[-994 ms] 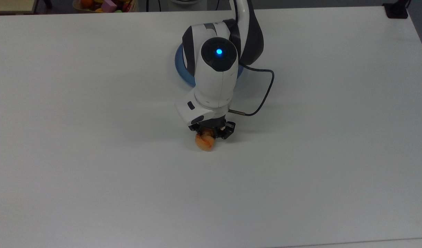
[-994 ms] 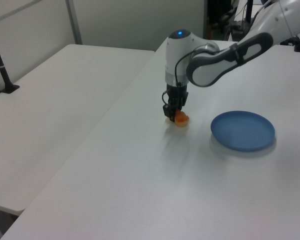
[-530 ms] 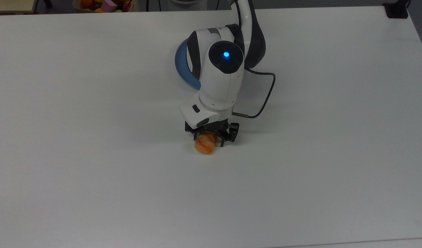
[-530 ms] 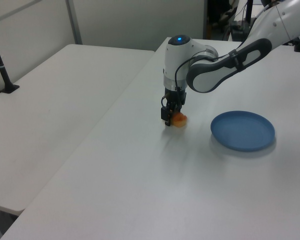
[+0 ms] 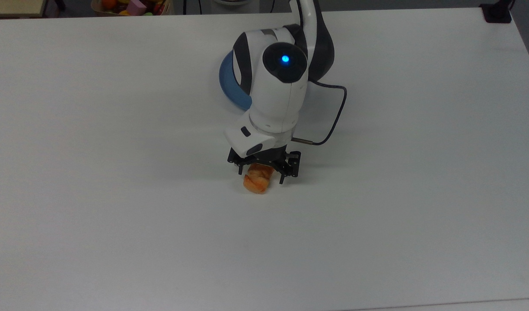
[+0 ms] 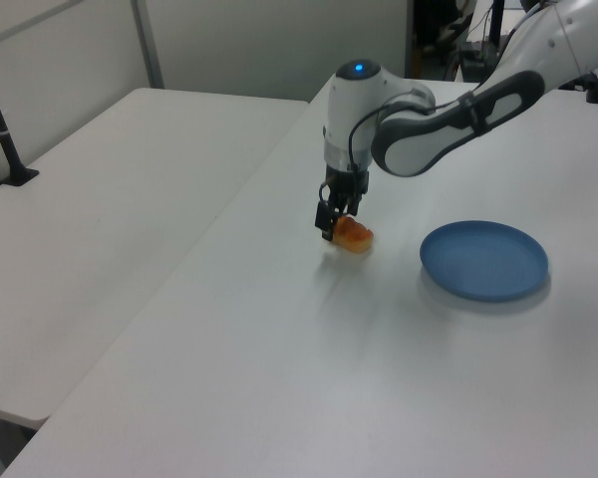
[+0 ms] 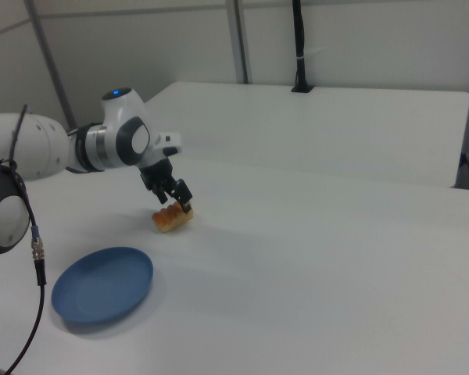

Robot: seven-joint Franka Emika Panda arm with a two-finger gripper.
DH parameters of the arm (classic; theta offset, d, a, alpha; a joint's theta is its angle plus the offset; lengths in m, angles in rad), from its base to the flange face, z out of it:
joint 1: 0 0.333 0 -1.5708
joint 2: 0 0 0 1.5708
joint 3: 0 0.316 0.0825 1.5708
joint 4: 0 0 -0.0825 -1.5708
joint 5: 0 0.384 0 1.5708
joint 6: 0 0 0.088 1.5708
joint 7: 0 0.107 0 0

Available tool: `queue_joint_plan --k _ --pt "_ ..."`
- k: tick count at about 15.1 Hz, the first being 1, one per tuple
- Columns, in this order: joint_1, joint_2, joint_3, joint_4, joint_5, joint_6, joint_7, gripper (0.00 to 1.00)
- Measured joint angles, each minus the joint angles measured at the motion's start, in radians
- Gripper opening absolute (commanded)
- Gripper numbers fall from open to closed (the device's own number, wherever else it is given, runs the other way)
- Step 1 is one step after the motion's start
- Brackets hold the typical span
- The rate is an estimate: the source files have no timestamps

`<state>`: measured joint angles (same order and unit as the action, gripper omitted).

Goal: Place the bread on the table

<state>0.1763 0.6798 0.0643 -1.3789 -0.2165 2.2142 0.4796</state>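
Beneath the gripper [image 5: 262, 170], the bread [image 5: 257, 180] lies on the white table [image 5: 117, 216], its orange-brown body between black fingertips [image 5: 282, 174] that stand spread on either side, apart from it. Behind the gripper in the top view sits a blue plate [image 5: 228, 84], partly hidden by the white arm [image 5: 277, 93]; the left view places the plate well to the gripper's right.

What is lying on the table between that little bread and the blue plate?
Nothing: in the left view, only bare white table lies between the bread and the blue plate. The right view shows the same bare stretch.
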Motion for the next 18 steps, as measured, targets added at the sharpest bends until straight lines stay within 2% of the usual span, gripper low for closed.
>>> queue_joint_plan --k 3,8,13,18 --pt "-0.003 -0.068 0.000 -0.022 0.000 -0.020 0.000 1.00" --pt "-0.018 -0.221 0.000 -0.071 0.000 -0.205 0.001 1.00" --pt "-0.043 -0.407 -0.002 -0.226 0.002 -0.229 0.001 1.00" --pt "-0.048 -0.543 -0.002 -0.382 0.007 -0.233 -0.006 1.00"
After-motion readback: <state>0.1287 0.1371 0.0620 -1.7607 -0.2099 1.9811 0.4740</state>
